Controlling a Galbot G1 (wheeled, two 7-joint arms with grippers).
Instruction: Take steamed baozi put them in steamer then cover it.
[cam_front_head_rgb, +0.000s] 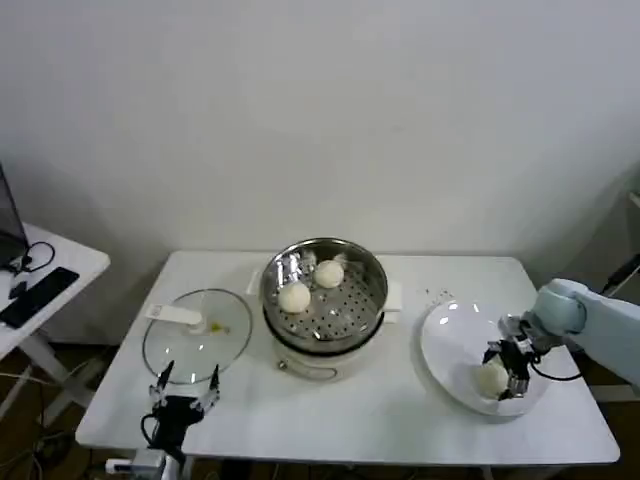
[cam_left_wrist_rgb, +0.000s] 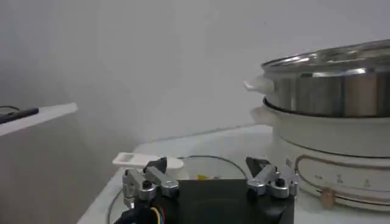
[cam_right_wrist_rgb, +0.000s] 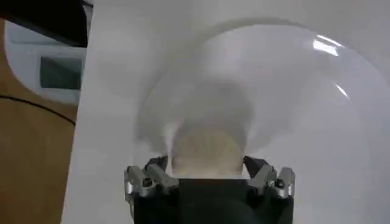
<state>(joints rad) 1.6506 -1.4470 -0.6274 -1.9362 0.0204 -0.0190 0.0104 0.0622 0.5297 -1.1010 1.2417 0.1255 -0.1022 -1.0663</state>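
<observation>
Two steamed baozi (cam_front_head_rgb: 294, 297) (cam_front_head_rgb: 329, 273) lie inside the shiny steamer (cam_front_head_rgb: 372, 276) at the table's middle. A third baozi (cam_front_head_rgb: 489, 379) rests on the white plate (cam_front_head_rgb: 450, 335) at the right. My right gripper (cam_front_head_rgb: 505, 371) is down on that plate, open, with its fingers either side of this baozi (cam_right_wrist_rgb: 206, 149). The clear glass cover (cam_front_head_rgb: 197, 340) with its white handle lies flat to the left of the steamer. My left gripper (cam_front_head_rgb: 185, 386) hovers open just in front of the cover (cam_left_wrist_rgb: 201, 163), holding nothing. The steamer (cam_left_wrist_rgb: 329, 85) rises beyond it on its white base.
A side table (cam_front_head_rgb: 70, 262) with a black device (cam_front_head_rgb: 38, 295) stands at the far left. The plate (cam_right_wrist_rgb: 292, 91) sits near the table's right front corner. Bare tabletop (cam_front_head_rgb: 350, 410) runs along the front edge between cover and plate.
</observation>
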